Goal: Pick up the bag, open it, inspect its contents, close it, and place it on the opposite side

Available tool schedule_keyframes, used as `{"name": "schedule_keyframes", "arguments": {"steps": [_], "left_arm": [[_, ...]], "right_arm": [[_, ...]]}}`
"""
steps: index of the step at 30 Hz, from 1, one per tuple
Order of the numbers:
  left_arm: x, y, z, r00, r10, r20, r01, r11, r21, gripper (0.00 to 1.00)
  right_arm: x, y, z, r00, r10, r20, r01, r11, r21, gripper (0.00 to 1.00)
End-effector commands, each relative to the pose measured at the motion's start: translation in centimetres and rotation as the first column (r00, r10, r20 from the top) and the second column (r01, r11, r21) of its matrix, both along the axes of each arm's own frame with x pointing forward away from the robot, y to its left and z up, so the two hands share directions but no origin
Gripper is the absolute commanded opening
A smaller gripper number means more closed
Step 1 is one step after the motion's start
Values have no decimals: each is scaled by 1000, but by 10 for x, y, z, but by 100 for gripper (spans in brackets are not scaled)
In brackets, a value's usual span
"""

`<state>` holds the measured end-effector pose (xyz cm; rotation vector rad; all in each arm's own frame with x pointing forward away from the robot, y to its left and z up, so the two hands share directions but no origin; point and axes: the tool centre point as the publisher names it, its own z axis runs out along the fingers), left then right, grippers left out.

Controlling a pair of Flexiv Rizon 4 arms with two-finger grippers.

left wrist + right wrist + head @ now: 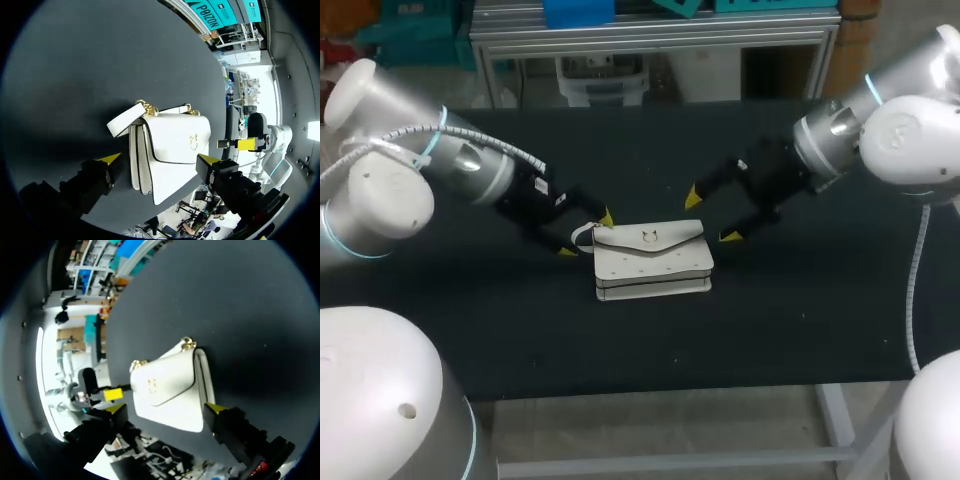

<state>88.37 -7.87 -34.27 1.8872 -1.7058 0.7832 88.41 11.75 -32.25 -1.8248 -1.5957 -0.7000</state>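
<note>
A white flap bag (pixel 652 258) with a gold clasp and a gold chain lies flat on the black table (pixel 770 330), near the middle. My left gripper (pixel 587 234) stands open at the bag's left end, its yellow tips on either side of the white strap (pixel 584 236). In the left wrist view the bag (pixel 170 150) lies just ahead of that gripper (pixel 159 160), between its spread fingers. My right gripper (pixel 711 216) hangs open at the bag's far right corner. The right wrist view shows the bag (pixel 170 385) ahead of this gripper (pixel 165 408). Neither holds anything.
The black tabletop stretches wide to the left and right of the bag. Its front edge (pixel 700 388) runs a short way in front of the bag. Both arms slant in from the sides, their grippers staying apart.
</note>
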Motion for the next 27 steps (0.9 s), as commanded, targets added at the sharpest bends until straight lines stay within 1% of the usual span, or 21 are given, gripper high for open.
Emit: {"name": "schedule_keyframes", "arguments": {"steps": [1,6,9,11,13,17,20,26,27], "left_arm": [[2,1,-11,1000,4,9,-2,993,-118,100],[4,-7,-13,1000,-17,-6,16,983,-186,100],[4,-12,-12,1000,-29,-5,28,978,-205,100],[4,-15,-11,999,-35,-3,33,977,-210,97],[4,-17,-10,999,-35,-4,33,975,-220,96],[4,-19,-10,999,-43,-6,41,972,-233,88],[5,-21,-12,999,-46,-13,42,969,-245,87],[9,-22,-17,999,-42,-26,33,964,-265,81],[9,-22,-17,999,-42,-26,33,964,-265,80]], "right_arm": [[4,0,-11,1000,8,-4,-8,1000,29,100],[3,0,-17,1000,-4,-6,5,998,57,100],[2,1,-21,1000,-7,-3,7,998,62,100],[1,1,-26,1000,-8,-4,9,997,76,100],[2,1,-30,1000,-9,-5,9,997,81,100],[4,4,-36,1000,-10,3,10,995,98,100],[7,8,-40,1000,-14,9,12,993,115,100],[15,14,-44,999,-35,24,31,987,156,100],[16,14,-43,999,-34,26,30,987,158,98]]}}
